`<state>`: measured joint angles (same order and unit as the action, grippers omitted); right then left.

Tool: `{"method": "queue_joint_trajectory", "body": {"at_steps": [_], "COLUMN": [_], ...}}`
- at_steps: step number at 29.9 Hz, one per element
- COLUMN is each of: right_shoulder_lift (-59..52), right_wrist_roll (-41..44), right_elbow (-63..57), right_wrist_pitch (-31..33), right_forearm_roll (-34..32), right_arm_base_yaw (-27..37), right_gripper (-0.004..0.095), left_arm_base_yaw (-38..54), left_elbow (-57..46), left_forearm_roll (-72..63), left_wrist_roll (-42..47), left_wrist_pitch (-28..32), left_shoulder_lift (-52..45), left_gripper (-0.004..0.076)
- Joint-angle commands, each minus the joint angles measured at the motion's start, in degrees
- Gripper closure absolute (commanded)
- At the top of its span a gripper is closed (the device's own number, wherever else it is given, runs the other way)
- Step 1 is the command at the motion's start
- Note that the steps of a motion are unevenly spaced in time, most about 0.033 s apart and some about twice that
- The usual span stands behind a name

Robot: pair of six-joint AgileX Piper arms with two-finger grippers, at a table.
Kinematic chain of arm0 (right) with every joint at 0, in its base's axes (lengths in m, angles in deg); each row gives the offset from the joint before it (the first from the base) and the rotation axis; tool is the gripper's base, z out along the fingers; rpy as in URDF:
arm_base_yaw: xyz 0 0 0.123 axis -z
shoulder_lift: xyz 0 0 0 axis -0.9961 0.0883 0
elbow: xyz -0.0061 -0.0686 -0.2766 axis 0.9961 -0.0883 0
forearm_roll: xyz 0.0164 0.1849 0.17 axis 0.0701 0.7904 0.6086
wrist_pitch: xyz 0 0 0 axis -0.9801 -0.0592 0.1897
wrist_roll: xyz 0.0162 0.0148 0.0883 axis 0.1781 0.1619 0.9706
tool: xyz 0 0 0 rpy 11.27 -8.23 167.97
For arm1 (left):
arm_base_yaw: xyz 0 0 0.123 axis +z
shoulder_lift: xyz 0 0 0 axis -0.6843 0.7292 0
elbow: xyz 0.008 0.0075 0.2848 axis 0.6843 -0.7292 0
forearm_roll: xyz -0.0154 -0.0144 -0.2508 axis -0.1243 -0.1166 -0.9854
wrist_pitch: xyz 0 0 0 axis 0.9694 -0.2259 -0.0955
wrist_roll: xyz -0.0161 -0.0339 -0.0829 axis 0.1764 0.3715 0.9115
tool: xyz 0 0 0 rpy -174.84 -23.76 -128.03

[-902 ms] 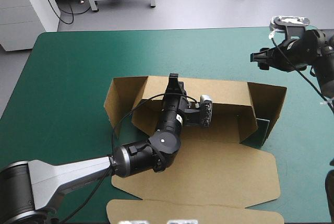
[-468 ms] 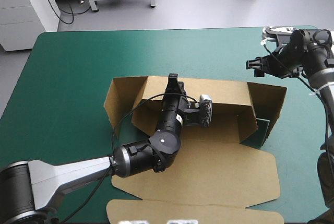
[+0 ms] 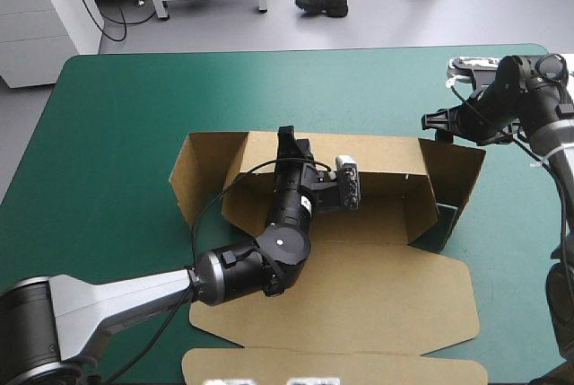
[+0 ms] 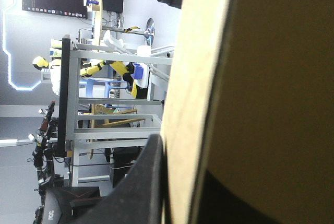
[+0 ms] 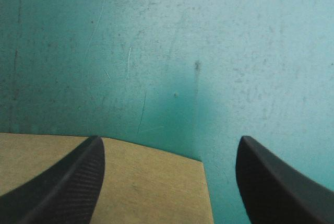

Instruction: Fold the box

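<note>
Box (image 3: 377,300) of brown board lies at the middle of the desk (image 3: 117,125), on the teal-green cover. Its far wall (image 3: 386,153) stands raised, an end wall stands up at each side, and the lid panel lies flat toward the desk's near edge.

Left arm (image 3: 287,214) reaches in from the near left, across the flat panel, to the top of the far wall. Left jaws: all but closed, clamped on the upper edge of that wall. In the left wrist view the sheet of board runs up between them, with one black finger (image 4: 148,182) pressed against its far face. The other face is in deep shadow.

Right arm (image 3: 529,107) comes in from the right side. Right jaws: spread wide, holding nothing, hanging over the far right corner of the box with no contact visible. In the right wrist view the two fingers (image 5: 68,177) stand well apart. A corner of brown board shows beneath them, nearer one finger, and bare teal-green cover lies ahead.
</note>
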<state>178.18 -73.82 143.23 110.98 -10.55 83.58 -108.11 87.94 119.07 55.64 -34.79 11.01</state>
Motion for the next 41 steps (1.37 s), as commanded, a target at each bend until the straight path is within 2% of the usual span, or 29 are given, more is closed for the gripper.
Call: {"method": "queue_joint_trajectory", "body": {"at_steps": [1, 8, 17, 21, 29, 36, 41], "right_shoulder_lift": [-3.9, -8.2, -16.2, -17.1, -17.1, -16.9, -16.9], "right_wrist_roll": [-1.5, -3.3, -3.8, -3.2, 0.9, 1.1, 0.1], "right_elbow": [1.0, -5.6, -15.2, -15.7, -15.7, -14.3, -12.7], "right_wrist_pitch": [1.0, 0.9, -3.3, -3.7, -10.6, -10.3, -9.3], "right_forearm_roll": [0.1, 0.2, 2.0, -0.7, -1.8, -1.2, 0.1], "right_arm_base_yaw": [0.4, 0.4, 0.4, 0.4, 0.4, 3.3, 7.1], "right_gripper": [0.0265, 0.0265, 0.0265, 0.0265, 0.0265, 0.0265, 0.0265], "left_arm_base_yaw": [0.0, 0.0, 0.0, 0.0, 0.0, 0.0, 0.0], "left_elbow": [0.6, 0.6, 0.6, 0.6, 0.6, 1.3, 1.8], "left_forearm_roll": [-0.5, -0.5, -0.5, -1.4, -2.7, -2.2, -2.0], "left_wrist_roll": [2.8, 4.7, 5.2, 5.8, 10.5, 16.4, 16.9], "left_wrist_pitch": [-3.4, -3.4, -2.6, -1.9, -1.5, -1.7, -1.5], "left_shoulder_lift": [-1.9, -1.9, -1.9, -1.9, -1.9, -1.9, -1.9], "left_gripper": [0.0734, 0.0734, 0.0734, 0.0734, 0.0734, 0.0734, 0.0734]}}
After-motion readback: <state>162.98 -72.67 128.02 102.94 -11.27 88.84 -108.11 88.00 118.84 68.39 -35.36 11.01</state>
